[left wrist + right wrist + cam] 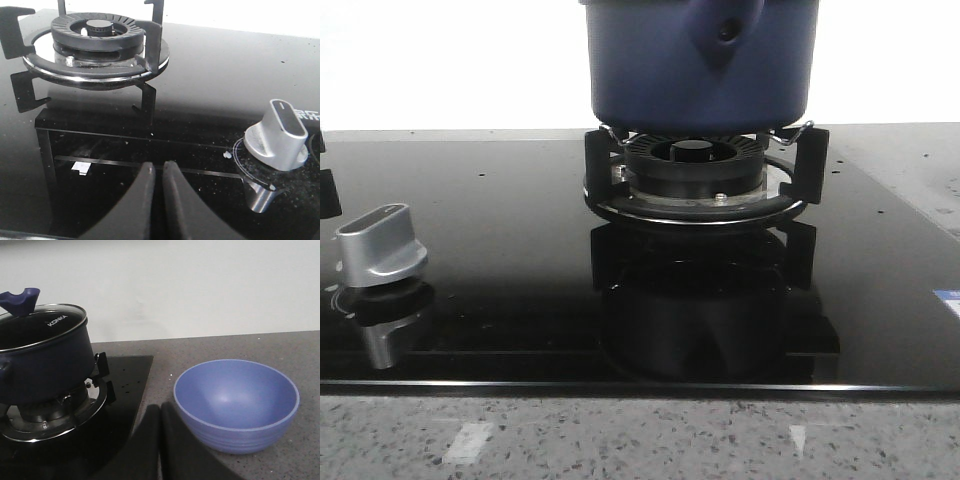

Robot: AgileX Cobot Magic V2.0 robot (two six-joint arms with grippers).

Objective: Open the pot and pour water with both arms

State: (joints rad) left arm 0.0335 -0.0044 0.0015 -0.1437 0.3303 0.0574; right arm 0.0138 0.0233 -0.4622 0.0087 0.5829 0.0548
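The pot (670,75) is dark matte blue, its glass lid (42,325) carrying white KONKA lettering and a blue knob (20,299). The cooktop (500,250) is glossy black with a silver dial (380,243). The bowl (236,402) is pale periwinkle blue on a speckled grey desk (300,355).

A glossy black glass cooktop (470,230) filled most of the front view, mirroring whatever stood on it. Along the bottom edge of the frame ran a strip of speckled grey stone countertop (640,440), and the same stone showed at the right edge of the frame. Behind the cooktop, across the top of the frame, stood a plain white wall (450,60) (blown out by strong light, so no texture could be made out). In the right wrist view the wall (200,285) looked evenly lit and bare, meeting the grey counter (310,350) in a straight line.
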